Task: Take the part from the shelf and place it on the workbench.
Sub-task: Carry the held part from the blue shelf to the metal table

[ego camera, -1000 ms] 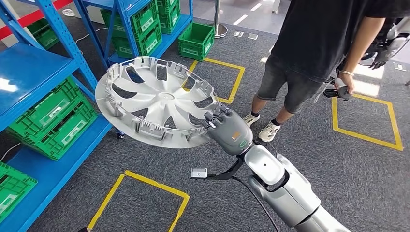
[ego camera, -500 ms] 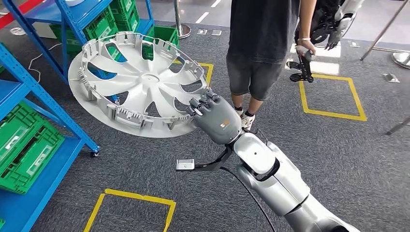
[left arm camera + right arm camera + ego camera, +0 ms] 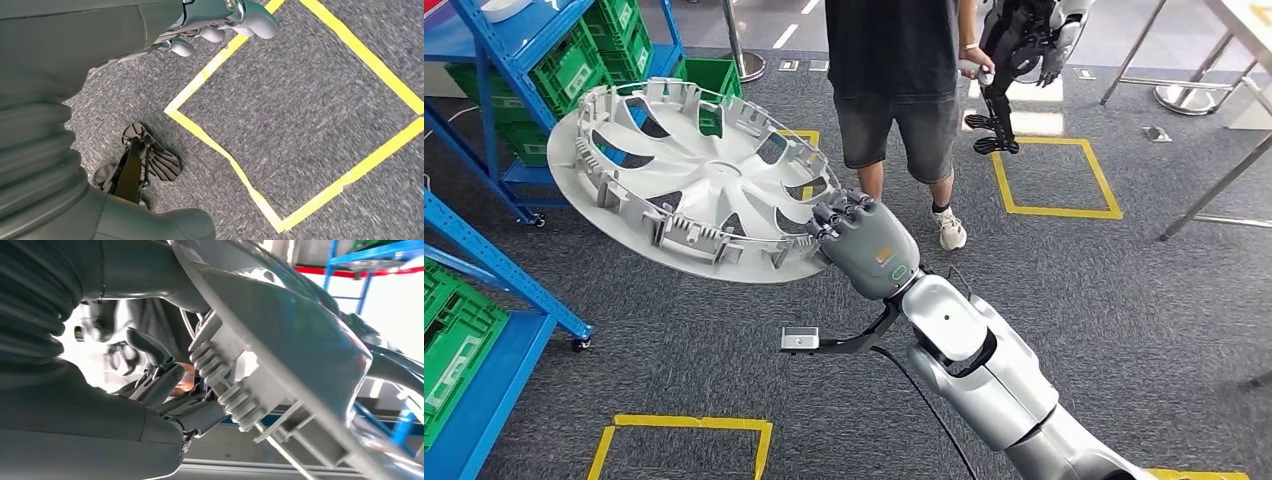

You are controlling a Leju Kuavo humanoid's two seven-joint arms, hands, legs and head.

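Observation:
The part is a large silver-grey wheel cover (image 3: 694,185) with curved spokes and clips round its rim. My right hand (image 3: 864,245) grips it by the rim nearest me and holds it nearly flat in the air, above the carpet. In the right wrist view the cover's ribbed rim (image 3: 280,335) runs across the picture, and my dark fingers (image 3: 165,385) close around its edge. My left hand (image 3: 100,50) hangs over the carpet, holding nothing, with its fingers (image 3: 225,20) and thumb (image 3: 160,225) apart.
A blue shelf (image 3: 494,260) with green crates (image 3: 454,330) stands on the left. A person (image 3: 894,70) stands just beyond the cover, with another robot (image 3: 1024,40) beside them. Metal table legs (image 3: 1214,190) rise at the right. Yellow tape squares (image 3: 1044,175) mark the grey carpet.
The whole picture has shifted: the camera has turned right, so the shelf has slid off to the left and table legs have come in. My right hand holds the cover as before.

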